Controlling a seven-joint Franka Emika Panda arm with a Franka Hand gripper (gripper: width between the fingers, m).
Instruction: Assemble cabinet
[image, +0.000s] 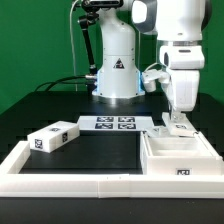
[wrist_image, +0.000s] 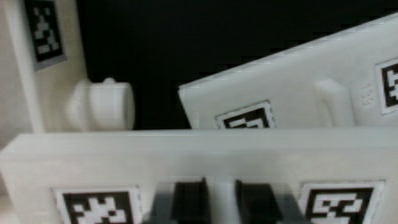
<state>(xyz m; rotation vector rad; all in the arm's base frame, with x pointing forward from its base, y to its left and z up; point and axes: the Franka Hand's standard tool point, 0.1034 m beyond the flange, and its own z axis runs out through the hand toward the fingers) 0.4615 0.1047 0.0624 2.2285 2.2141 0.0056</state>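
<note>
The white cabinet body (image: 180, 158) stands at the exterior view's right, with a tag on its front. My gripper (image: 178, 122) holds a separate white tagged piece at its far side. In the wrist view my gripper (wrist_image: 217, 200) has its dark fingers (wrist_image: 185, 202) close together with a narrow pale strip between them, gripping the white tagged piece. Beyond it lie a slanted white tagged panel (wrist_image: 285, 95) and a round white knob (wrist_image: 103, 100). A smaller white tagged block (image: 52, 137) lies at the exterior view's left, apart from the gripper.
The marker board (image: 113, 124) lies flat before the arm's base (image: 116, 75). A long low white border frame (image: 70, 181) runs along the front and left of the black mat, with the cabinet body in its right corner.
</note>
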